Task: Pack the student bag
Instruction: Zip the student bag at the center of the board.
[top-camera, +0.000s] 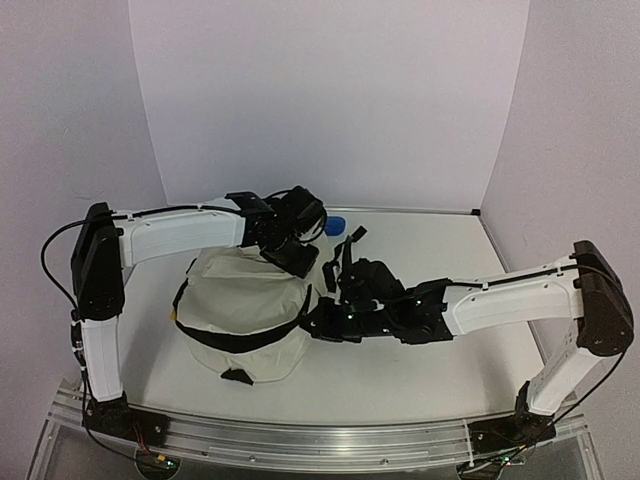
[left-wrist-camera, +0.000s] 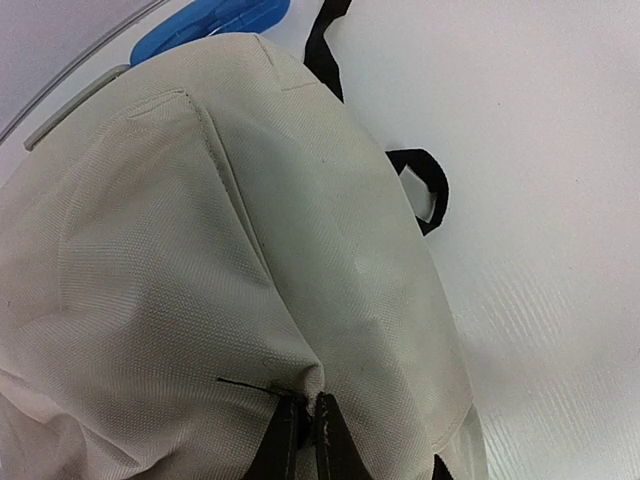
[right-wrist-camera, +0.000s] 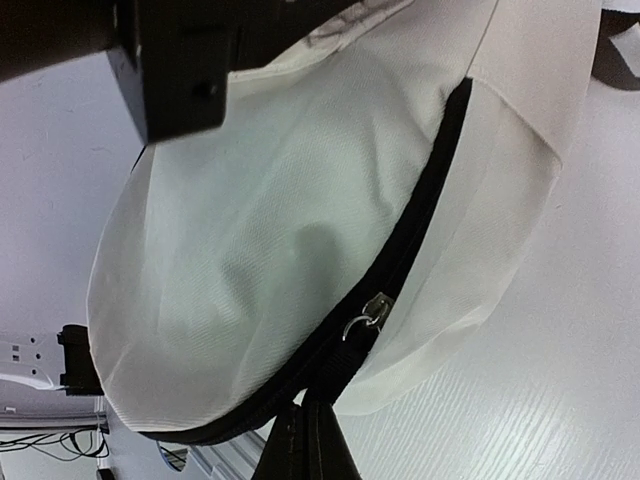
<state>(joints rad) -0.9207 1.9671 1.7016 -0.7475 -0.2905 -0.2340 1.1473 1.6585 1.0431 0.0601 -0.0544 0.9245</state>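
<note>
Left of centre on the bench (top-camera: 440, 370): the student bag (top-camera: 245, 315), a large cream soft-fabric backpack with a black zip and black straps, lies domed and bulging between my two arms.
Left jaws: closed on a pucker of the bag's cream cloth beside a stitched seam. In the left wrist view the fabric gathers right at my tips, bottom centre of the frame.
Right jaws: closed to a thin slit at the bag's right flank, beside the black zip track (right-wrist-camera: 410, 240) just below the small metal zip pull (right-wrist-camera: 368, 318). I judge I am nipping the black tab of the zip pull, not the track or bag edge.
Zip: the stretch in my right wrist view looks closed; the rest I cannot see.
Straps: black webbing straps (top-camera: 345, 250) trail loose on the bench at the bag's upper right.
Behind the bag: a flat bright-blue plastic thing (top-camera: 334, 226) sits half hidden at the bag's top edge; I cannot tell what it is.
Feel: soft and limp, so cloth will stretch towards me before the body follows. The weave is rough, not slippery, and nothing about it is fragile. It looks filled, so probably has some weight.
Best hold: seams, zip tape, the metal pull or the strap webbing, where the material is doubled and stiffer. A plain panel only gives a slack fold.
Risk: pulling from one pinch may drag the whole bag across the bench.
</note>
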